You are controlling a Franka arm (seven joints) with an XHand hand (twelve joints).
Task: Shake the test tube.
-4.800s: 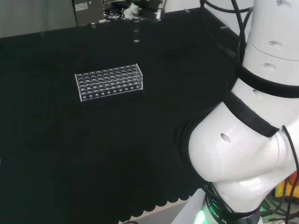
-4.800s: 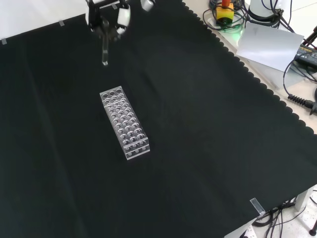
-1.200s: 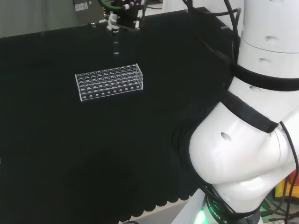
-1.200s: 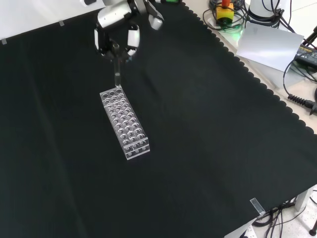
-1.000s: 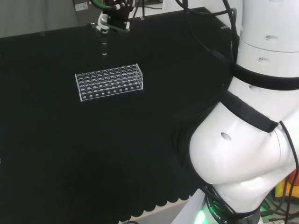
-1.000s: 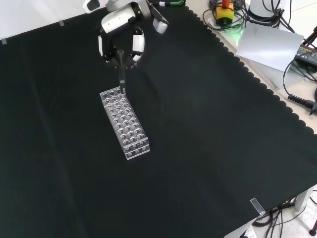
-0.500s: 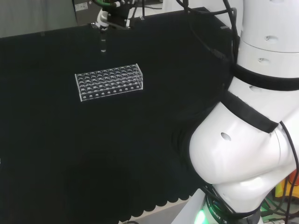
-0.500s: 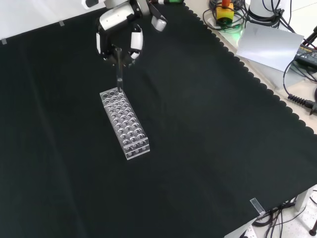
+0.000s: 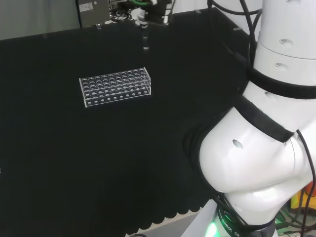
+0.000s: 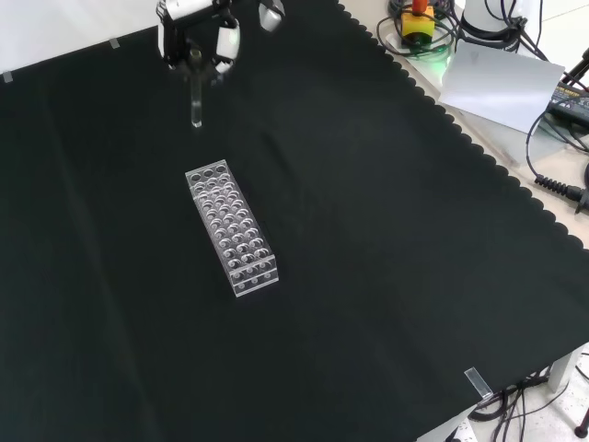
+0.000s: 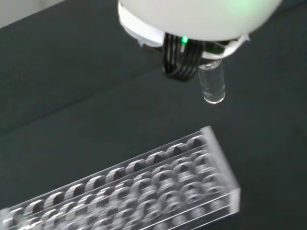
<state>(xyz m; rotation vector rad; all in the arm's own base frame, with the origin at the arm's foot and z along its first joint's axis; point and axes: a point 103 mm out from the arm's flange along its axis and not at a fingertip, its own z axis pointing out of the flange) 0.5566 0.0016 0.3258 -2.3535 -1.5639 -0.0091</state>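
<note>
Clear glossy test tube point(image 11: 212, 85), clear plastic rack point(image 10: 230, 227), matt black cloth point(image 10: 368, 258)

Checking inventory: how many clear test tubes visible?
1. The clear glass test tube hangs from the hand, above the cloth beyond the clear plastic rack. Clear ware in the rack could go unseen.

**Colours and patterns on the bench**

Black cloth point(image 10: 368, 276) covers the bench, its right edge in the front view cut in a scalloped pattern. The rack point(image 10: 231, 227), centre left in the front view, is clear, with rows of round holes forming a regular grid. The test tube point(image 10: 195, 99), upper left, is clear glass. The hand point(image 10: 195, 37) is black and white. The arm's links point(image 9: 256, 163), right of the head view, are white with black bands.
</note>
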